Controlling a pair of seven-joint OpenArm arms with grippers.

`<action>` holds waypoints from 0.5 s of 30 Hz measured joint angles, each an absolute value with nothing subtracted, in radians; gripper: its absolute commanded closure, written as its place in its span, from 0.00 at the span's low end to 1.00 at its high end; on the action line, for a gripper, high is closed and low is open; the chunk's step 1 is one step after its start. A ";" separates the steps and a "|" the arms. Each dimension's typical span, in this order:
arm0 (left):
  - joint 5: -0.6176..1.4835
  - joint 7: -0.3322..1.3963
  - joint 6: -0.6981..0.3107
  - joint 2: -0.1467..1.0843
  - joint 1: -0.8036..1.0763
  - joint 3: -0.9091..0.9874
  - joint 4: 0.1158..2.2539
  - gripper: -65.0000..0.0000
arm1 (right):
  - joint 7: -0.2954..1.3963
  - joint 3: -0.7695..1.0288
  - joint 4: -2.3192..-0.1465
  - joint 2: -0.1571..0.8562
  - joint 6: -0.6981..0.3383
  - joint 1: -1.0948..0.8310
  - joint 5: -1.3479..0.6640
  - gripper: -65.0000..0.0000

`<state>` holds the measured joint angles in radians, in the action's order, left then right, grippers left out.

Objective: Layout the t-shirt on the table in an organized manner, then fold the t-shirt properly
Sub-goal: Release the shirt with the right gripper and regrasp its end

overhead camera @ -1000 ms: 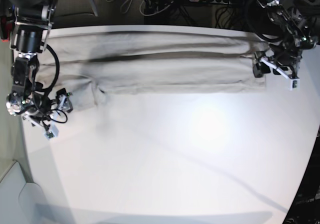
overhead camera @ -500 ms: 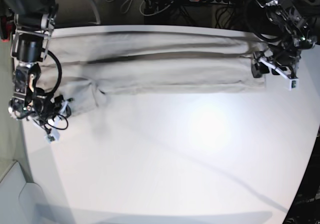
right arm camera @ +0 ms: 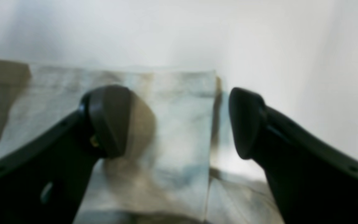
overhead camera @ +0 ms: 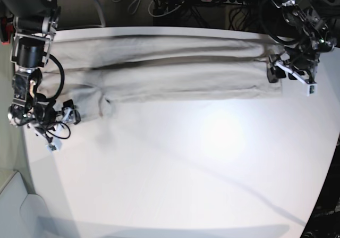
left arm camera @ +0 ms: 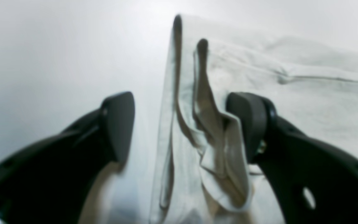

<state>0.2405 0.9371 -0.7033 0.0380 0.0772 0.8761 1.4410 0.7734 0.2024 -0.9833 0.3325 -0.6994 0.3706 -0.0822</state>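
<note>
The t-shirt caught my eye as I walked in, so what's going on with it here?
A two-armed robot is folding the t-shirt, which lies as a long, narrow folded band along the far side of the table. The left gripper sits open astride the folded edge at one end. The right gripper is open over the other end, near the sleeve. Neither is holding the cloth.

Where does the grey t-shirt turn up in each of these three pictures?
Base: the t-shirt lies as a long band across the table's far side.
Left wrist: its folded edge sits between the left hand's fingers.
Right wrist: a flap lies under the right hand.
Shared landmark: the white table.
</note>
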 measured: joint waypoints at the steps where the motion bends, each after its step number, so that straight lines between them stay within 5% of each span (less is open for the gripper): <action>1: 0.241 0.937 -0.703 0.038 0.077 0.876 1.441 0.31 | 0.776 0.203 -0.984 0.333 -0.699 0.371 -0.082 0.22; 15: 0.241 0.937 -0.703 0.038 0.078 0.876 1.441 0.31 | 0.795 0.201 -1.005 0.332 -0.699 0.365 -0.075 0.24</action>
